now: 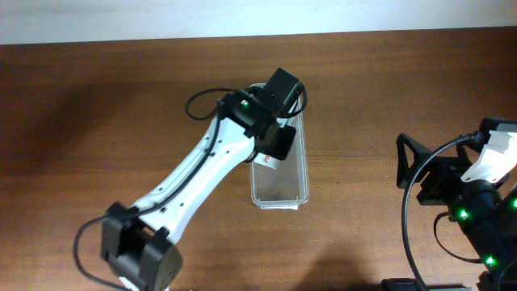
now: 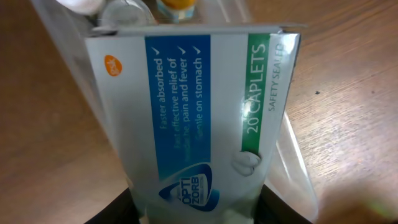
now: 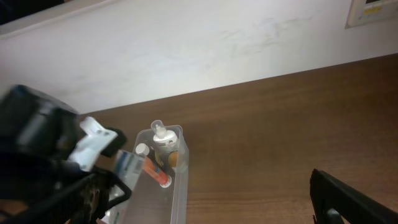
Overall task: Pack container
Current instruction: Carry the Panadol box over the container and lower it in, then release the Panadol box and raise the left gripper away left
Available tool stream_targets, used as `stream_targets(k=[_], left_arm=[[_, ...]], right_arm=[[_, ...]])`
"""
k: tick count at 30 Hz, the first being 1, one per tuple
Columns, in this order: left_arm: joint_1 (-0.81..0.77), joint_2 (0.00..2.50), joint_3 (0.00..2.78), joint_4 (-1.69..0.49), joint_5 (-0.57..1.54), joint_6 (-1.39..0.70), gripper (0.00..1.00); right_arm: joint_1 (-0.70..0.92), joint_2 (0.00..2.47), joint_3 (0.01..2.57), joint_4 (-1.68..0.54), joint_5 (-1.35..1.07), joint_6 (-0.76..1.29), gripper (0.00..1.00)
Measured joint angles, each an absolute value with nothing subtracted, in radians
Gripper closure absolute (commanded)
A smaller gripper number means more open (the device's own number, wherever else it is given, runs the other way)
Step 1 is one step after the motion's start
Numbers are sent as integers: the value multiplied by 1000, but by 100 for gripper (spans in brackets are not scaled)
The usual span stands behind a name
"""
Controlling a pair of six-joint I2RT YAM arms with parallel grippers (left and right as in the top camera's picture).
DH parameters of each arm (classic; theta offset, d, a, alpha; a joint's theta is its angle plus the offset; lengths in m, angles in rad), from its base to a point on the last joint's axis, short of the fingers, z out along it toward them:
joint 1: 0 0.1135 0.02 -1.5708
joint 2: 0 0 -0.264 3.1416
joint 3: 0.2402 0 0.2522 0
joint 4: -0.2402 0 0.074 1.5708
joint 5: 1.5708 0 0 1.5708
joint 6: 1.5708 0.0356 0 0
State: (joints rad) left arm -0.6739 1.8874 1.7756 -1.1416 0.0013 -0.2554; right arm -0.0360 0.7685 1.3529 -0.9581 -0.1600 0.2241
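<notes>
The caplet box (image 2: 199, 124) is held pinched by the left gripper (image 1: 275, 149) between the long clear walls of the container (image 1: 283, 192), which is set at the middle of the table (image 1: 97, 105) with bare wood along every rim, while the right gripper (image 1: 414, 166), well apart at the right edge, is spread fully open.

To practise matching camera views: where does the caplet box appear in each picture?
Overhead: caplet box at centre, over the container.
Left wrist: fills the middle.
Right wrist: lower left, at the container.
Shared landmark: the clear container.
</notes>
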Motion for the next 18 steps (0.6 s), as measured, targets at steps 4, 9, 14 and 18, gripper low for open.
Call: stream_targets(k=[4, 9, 14, 18], left_arm=[[-674, 1945, 1776, -1144, 19, -311, 55], [-680, 1988, 1773, -1143, 39, -362, 54], [-701, 1999, 1773, -1132, 49, -405, 50], [-731, 2022, 1773, -1124, 52, -449, 44]], right_arm=[[-36, 768, 1353, -958, -160, 224, 2], [-36, 768, 1353, -958, -160, 224, 1], [-36, 768, 1353, -958, -160, 224, 2], [-36, 768, 1353, -958, -160, 224, 2]])
